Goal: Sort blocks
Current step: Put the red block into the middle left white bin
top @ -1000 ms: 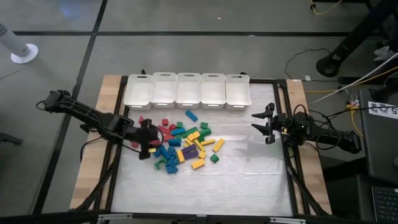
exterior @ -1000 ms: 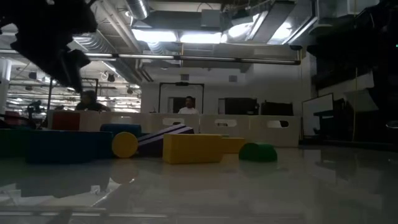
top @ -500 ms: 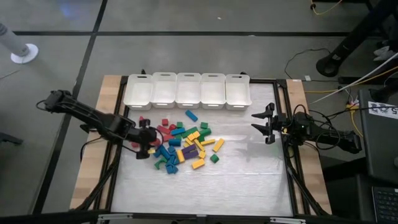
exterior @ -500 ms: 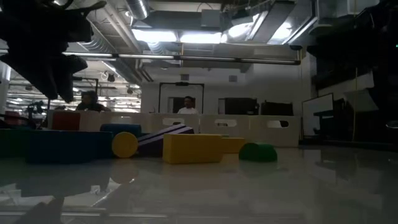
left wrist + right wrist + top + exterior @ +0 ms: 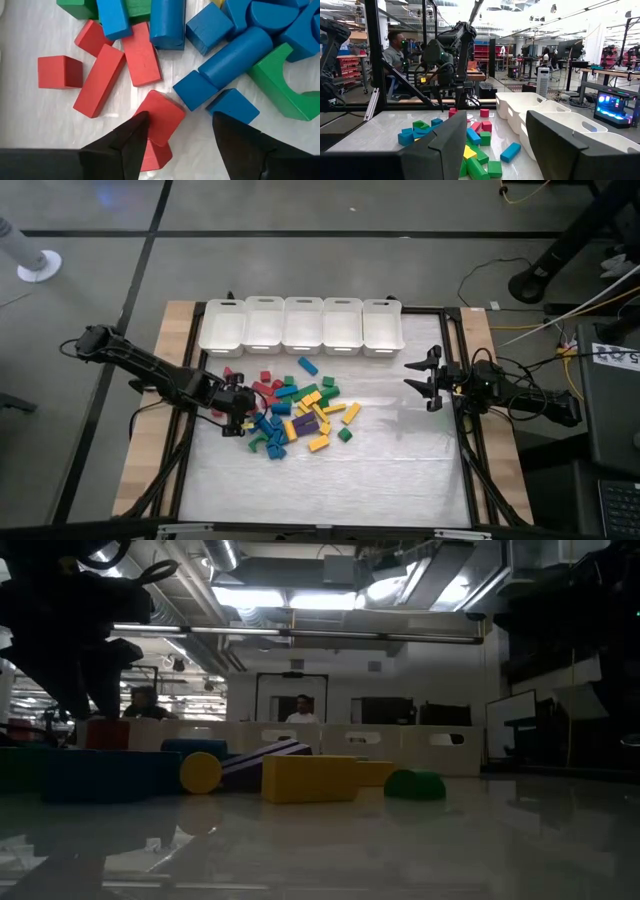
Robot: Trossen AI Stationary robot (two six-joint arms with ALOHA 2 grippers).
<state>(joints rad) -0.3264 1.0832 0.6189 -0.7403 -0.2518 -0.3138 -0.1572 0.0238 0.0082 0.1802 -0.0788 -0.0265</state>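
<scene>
Left pincer [image 5: 175, 145] low over the left edge of the pile, fingers part open, nothing held. A red block [image 5: 159, 116] lies on the tabletop [image 5: 400, 470] partly between them; one finger overlaps its edge, the other stands just beside a blue cube [image 5: 232, 106]. Whether the finger touches the red, cannot tell.

Step in hand, as I judge it: setting up a pick of that red block. Next move calls for dropping straight down, both fingers clear of the blue cube, then closing across the red's short sides before lifting toward the bins [image 5: 302, 325].

Right pincer [image 5: 424, 377] waits at the right side of the tabletop, fingers apart, empty, well apart from the pile.

Count: five white bins in a row along the far edge, apparently empty. Blocks [image 5: 290, 412] in one loose heap near the left-centre, roughly thirty; red, blue, green, yellow, two purple seen. Exact tally per colour not readable.
</scene>
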